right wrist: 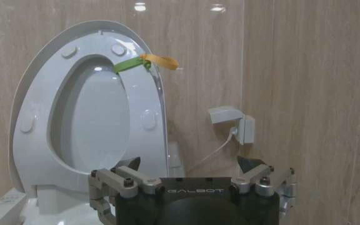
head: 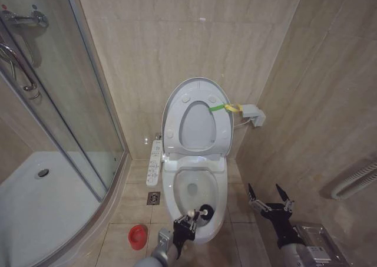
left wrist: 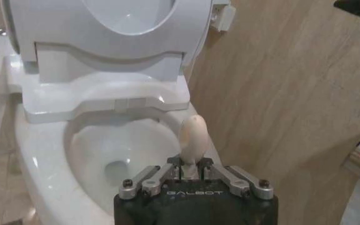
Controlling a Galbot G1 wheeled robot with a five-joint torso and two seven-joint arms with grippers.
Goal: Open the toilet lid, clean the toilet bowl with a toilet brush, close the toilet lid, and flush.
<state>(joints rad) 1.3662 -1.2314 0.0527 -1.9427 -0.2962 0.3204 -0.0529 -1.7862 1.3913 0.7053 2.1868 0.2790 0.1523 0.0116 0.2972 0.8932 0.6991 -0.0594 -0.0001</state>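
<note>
The toilet lid stands upright against the back wall with the ring seat raised against it, and a yellow-green strap hangs at its edge. Below it the white toilet bowl lies uncovered. My left gripper hovers over the bowl's front rim, shut on the toilet brush; its dark head sits just beside the fingers. In the left wrist view the pale handle sticks out from the left gripper above the bowl. My right gripper hangs open and empty to the right of the toilet, facing the lid.
A red round cup sits on the floor left of the toilet, near a floor drain. The control strip juts from the bowl's left side. A glass shower enclosure fills the left. A wall box and tiled wall close the right.
</note>
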